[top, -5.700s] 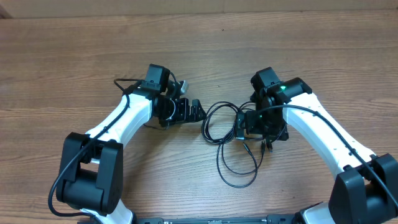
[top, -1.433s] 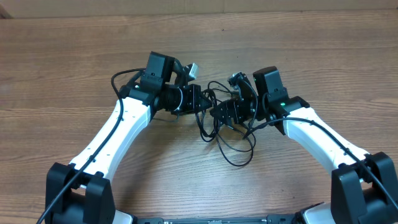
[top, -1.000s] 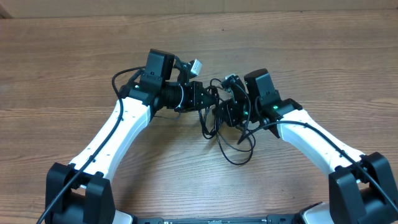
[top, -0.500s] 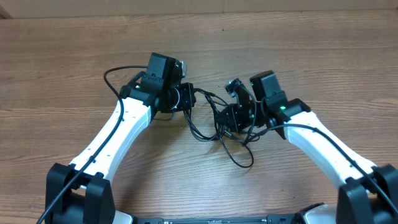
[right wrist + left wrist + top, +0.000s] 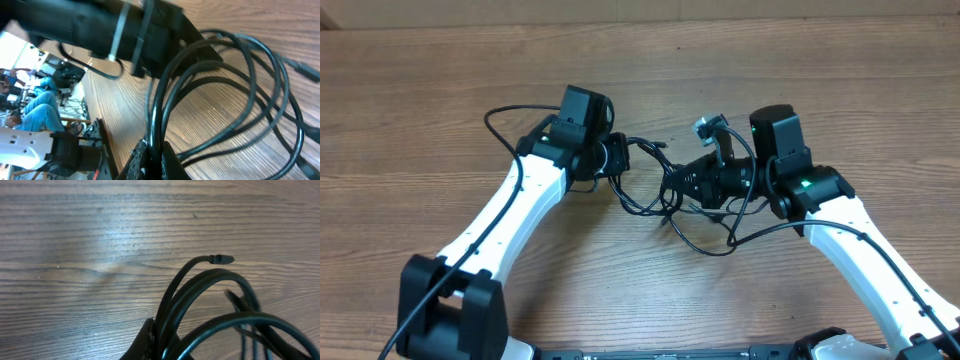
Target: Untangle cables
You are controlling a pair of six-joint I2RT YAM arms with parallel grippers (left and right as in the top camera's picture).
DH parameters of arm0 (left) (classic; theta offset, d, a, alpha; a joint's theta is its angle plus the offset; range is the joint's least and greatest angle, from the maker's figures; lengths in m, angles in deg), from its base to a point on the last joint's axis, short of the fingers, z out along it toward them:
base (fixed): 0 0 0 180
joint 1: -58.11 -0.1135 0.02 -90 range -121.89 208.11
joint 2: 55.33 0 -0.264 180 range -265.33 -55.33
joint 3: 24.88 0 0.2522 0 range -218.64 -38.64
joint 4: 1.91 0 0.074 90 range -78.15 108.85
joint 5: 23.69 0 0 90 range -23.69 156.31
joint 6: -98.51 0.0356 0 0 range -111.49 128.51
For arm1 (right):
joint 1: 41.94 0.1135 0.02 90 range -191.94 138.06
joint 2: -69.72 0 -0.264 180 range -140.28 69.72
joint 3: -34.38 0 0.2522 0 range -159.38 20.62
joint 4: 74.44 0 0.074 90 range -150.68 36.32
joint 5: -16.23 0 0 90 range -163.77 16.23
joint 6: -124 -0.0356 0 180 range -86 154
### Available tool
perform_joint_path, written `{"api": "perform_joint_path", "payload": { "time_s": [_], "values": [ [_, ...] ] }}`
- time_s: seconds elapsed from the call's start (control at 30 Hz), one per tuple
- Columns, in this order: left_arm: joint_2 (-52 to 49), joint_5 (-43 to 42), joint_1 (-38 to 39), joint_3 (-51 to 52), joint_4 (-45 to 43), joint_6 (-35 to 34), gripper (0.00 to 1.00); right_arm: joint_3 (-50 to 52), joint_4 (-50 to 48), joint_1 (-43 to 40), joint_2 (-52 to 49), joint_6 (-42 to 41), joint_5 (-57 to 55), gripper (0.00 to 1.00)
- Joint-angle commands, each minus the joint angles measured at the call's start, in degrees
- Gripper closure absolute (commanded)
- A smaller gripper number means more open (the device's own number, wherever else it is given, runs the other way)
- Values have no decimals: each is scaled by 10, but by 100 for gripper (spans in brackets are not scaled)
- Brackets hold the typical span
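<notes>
Overhead, the black cables (image 5: 672, 205) form a tangled bunch strung between the two arms over the middle of the bench (image 5: 420, 120), with one loose loop reaching toward the near edge. The left fingers (image 5: 617, 158) pinch several strands at the bunch's left side, and the left wrist view shows those strands rising out of the grip, one plug end (image 5: 221, 259) arching free above the wood. The right fingers (image 5: 680, 182) are clamped on strands at the right side, and the right wrist view shows them gripped low in the frame.
</notes>
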Motion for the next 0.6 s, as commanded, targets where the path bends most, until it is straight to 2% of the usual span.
{"api": "perform_joint_path", "payload": {
  "time_s": [0.0, 0.23, 0.4, 0.57],
  "values": [
    [-27, 15, 15, -8, 1, -9, 96, -20, -15, -14, 16, 2, 41, 96],
    [-37, 15, 17, -8, 2, -9, 96, -20, -49, -40, 16, -28, 68, 96],
    [-37, 15, 17, -8, 7, -9, 96, -20, -146, -60, 16, -92, 97, 96],
    [-37, 15, 17, -8, 17, -9, 96, -20, -202, -77, 16, -104, 94, 96]
  ]
}}
